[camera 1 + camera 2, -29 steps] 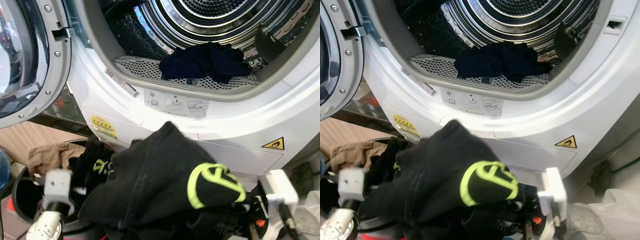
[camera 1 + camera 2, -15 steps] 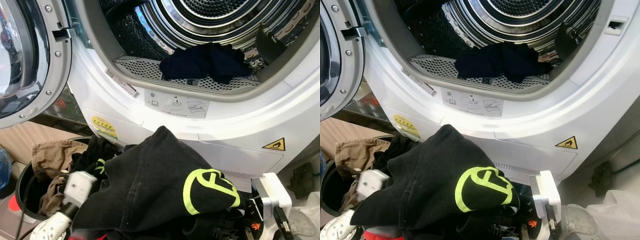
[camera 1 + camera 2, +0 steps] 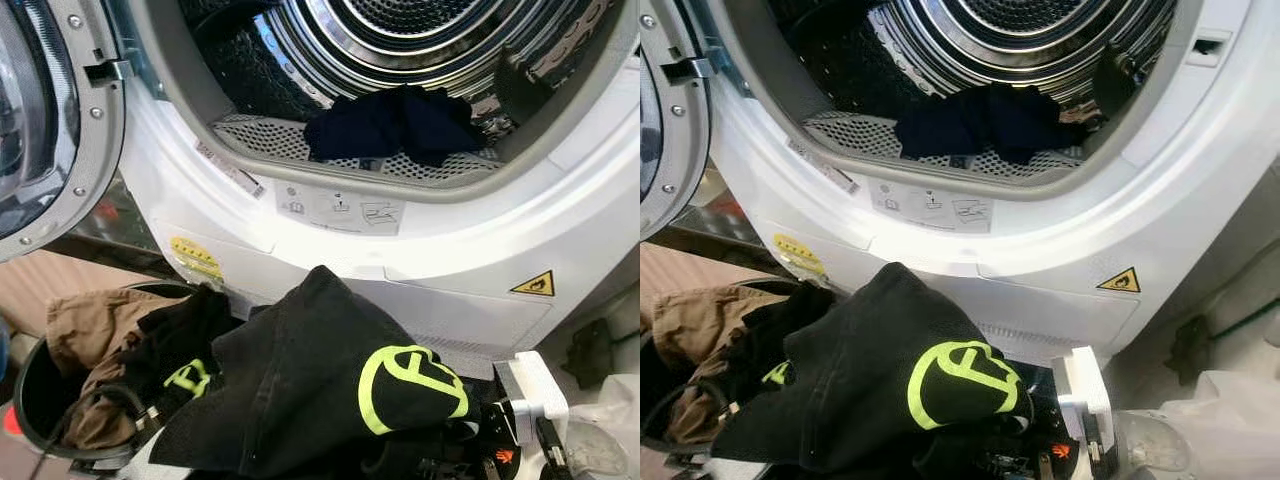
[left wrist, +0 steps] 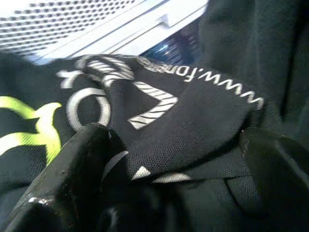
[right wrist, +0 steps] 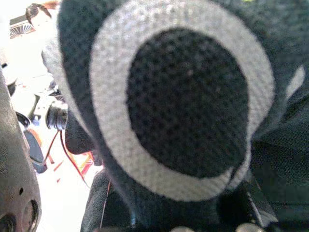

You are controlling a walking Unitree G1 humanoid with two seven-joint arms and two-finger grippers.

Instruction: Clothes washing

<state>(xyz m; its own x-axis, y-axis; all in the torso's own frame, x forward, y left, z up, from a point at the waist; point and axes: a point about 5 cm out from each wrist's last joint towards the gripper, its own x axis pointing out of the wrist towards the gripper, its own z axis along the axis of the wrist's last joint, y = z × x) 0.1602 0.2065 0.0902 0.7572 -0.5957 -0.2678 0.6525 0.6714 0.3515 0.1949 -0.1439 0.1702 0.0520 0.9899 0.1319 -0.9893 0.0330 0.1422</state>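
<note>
A black garment [image 3: 300, 380] with a neon yellow logo [image 3: 405, 385] is held up in a heap in front of the open tumble dryer [image 3: 450, 230]. My right arm's white wrist block [image 3: 530, 390] sits at its right edge, and the cloth covers that gripper. In the right wrist view the same fabric [image 5: 188, 101] presses against the lens. My left gripper [image 4: 174, 140] is open, with a printed fold of the black garment [image 4: 193, 111] lying between its fingers [image 4: 72, 183]. A dark navy garment [image 3: 390, 125] lies on the drum's lip.
The machine's round door [image 3: 50, 120] stands open at the left. A black basket [image 3: 30, 400] at lower left holds a brown garment [image 3: 85, 320] and more black cloth. A clear plastic bag [image 3: 1220, 420] lies at lower right.
My left arm has left the lower left of the eye views and gone under the black garment. The garment sits slightly lower. The camera has shifted a little.
</note>
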